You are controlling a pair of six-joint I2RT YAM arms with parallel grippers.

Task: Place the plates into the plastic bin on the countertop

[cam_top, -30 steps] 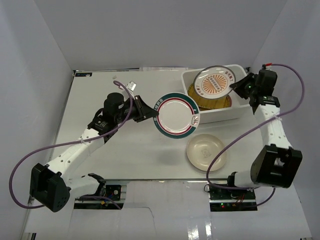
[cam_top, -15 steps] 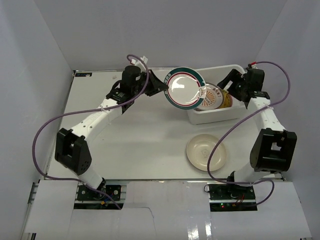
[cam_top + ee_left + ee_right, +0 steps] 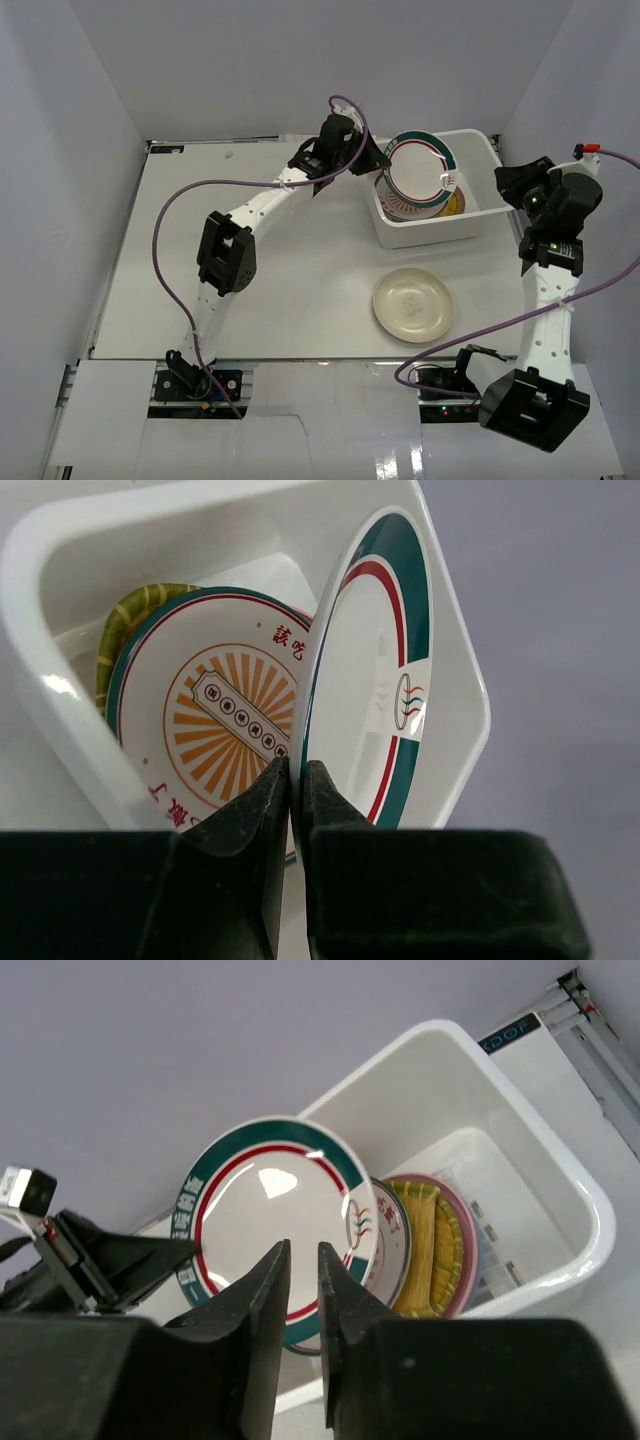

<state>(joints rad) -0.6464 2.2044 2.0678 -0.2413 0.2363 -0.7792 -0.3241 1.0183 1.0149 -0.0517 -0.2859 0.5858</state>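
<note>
The white plastic bin stands at the back right of the countertop. My left gripper is shut on the edge of the green-rimmed white plate and holds it on edge over the bin's left half. In the left wrist view my left gripper pinches that plate's rim. Behind it the orange-sunburst plate leans in the bin on the yellow woven plate. My right gripper is empty, its jaws slightly apart, just right of the bin. The cream plate lies on the countertop in front of the bin.
The right wrist view shows the yellow ribbed dish on a pink plate inside the bin, behind the green-rimmed plate. Pale walls close in at the back and both sides. The left arm stretches across the countertop's back.
My left arm carried the green-rimmed plate from mid-table up over the bin. My right gripper let go of the orange-sunburst plate in the bin and pulled back to the right.
</note>
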